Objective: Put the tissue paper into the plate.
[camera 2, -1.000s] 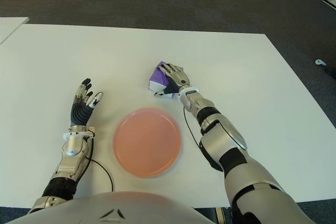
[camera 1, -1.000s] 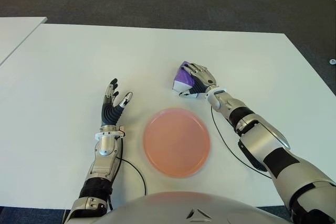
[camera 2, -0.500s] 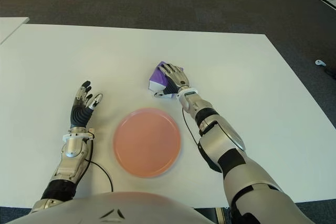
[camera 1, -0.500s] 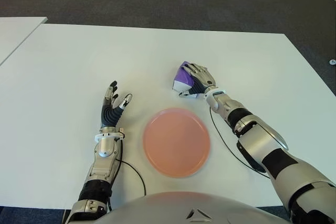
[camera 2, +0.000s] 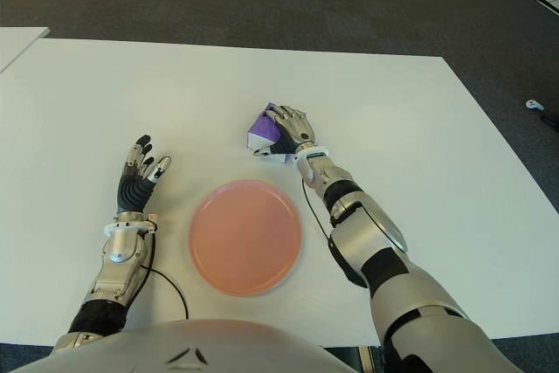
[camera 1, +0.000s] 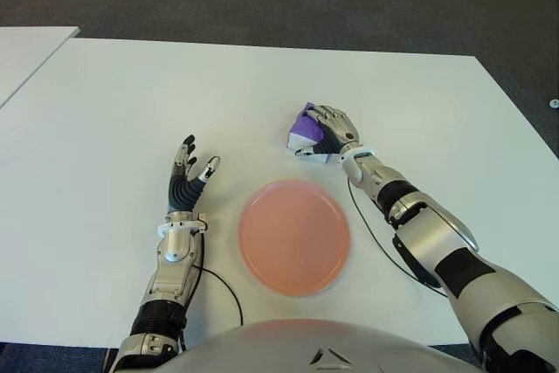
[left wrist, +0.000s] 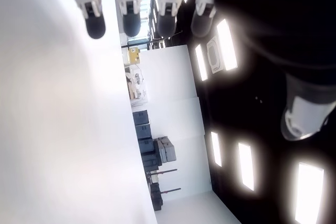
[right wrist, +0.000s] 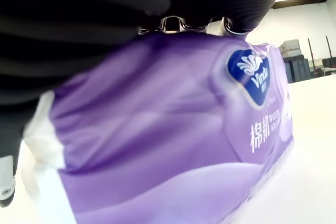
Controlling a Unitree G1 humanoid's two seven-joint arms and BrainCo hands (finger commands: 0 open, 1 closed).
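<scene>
Closing over the purple plastic-wrapped tissue pack (camera 1: 306,131), your right hand (camera 1: 329,131) now has its fingers curled tighter around the soft packet than half a second ago, when they lay flatter across its top. The pack looks bunched and slightly raised at its near edge, though whether it has fully left the white counter (camera 1: 131,93) cannot be told from the eye views. The right wrist view shows the dark fingers (right wrist: 84,3) pressed against the purple wrapper (right wrist: 157,129), which fills that picture, but the hand is only starting to close on the pack.

The round salmon-pink plate (camera 1: 294,235) sits empty, nearer your body than the pack and well apart from it. Your left hand (camera 1: 186,177) shows just to the left of the plate, fingers spread and holding nothing.

The tightening suggests the grasp step is just beginning and the lift is due once the fingers have closed. Expect the soft wrapper to deform under the fingers; a slack hold could let it slip during the carry toward the plate, so confirm a firm grip before you raise it.
</scene>
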